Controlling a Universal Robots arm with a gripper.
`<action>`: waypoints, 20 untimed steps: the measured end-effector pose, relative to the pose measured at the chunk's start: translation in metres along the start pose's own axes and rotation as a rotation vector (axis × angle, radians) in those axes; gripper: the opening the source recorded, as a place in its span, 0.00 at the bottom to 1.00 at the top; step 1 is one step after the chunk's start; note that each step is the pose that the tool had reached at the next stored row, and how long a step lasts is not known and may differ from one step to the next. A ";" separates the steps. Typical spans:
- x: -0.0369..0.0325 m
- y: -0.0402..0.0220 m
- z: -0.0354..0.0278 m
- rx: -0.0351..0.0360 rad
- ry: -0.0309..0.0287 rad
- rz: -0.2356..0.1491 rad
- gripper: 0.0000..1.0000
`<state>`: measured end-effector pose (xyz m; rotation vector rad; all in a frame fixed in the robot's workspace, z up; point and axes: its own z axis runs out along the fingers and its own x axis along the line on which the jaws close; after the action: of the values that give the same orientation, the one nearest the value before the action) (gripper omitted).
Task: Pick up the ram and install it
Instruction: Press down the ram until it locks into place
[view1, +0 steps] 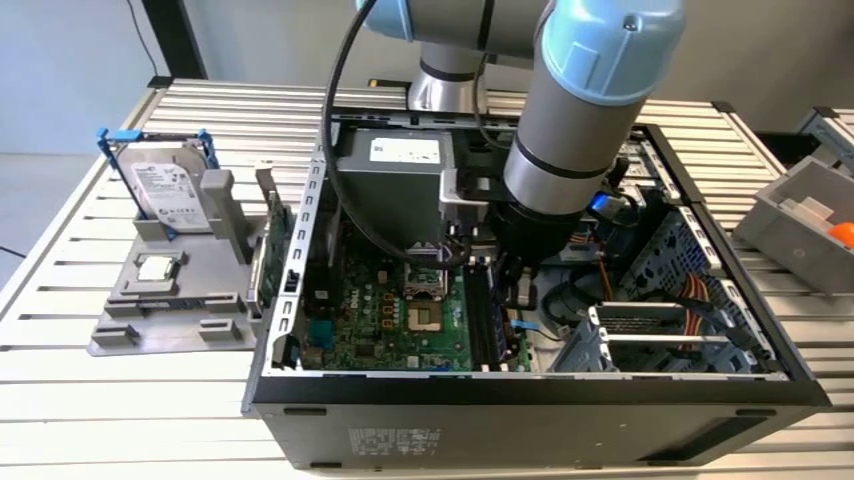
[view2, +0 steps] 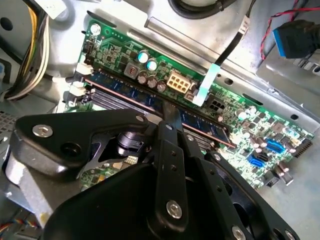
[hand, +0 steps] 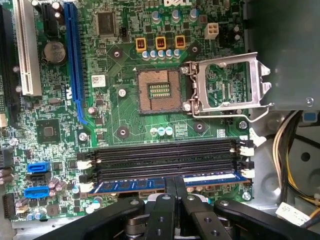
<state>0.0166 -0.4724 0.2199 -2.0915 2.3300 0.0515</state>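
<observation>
The black two-fingered gripper (hand: 175, 192) stands low inside the open black desktop computer case (view1: 534, 395), directly over the green motherboard (hand: 125, 115), with its fingers drawn narrow and closed on the top edge of the ram (hand: 150, 184), a thin, long blue circuit-board stick with a white label and dark chips. The ram stands on edge in the slot nearest the gripper, outermost of the bank of long black memory slots (hand: 165, 157), which lie just beside the motherboard's open square processor socket (hand: 159, 91); the other slots in the bank are bare. The grip is taken near mid-length, a hold that in my judgement keeps the stick level and spreads downward force evenly along the slot. In the second wrist view the ram (view2: 200, 122) runs parallel to its slot and appears seated along its length. Whether the white end latches (hand: 246, 149) have snapped home cannot be told. Installation is judged at or near the seating stage.
</observation>
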 end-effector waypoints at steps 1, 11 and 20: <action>0.0000 0.0001 0.0018 0.0000 0.0001 0.000 0.00; -0.0012 0.0007 -0.0283 0.0002 -0.0015 -0.002 0.00; -0.0022 0.0013 -0.0628 0.0000 -0.0016 -0.002 0.00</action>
<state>0.0164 -0.4721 0.2827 -2.0927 2.3273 0.0530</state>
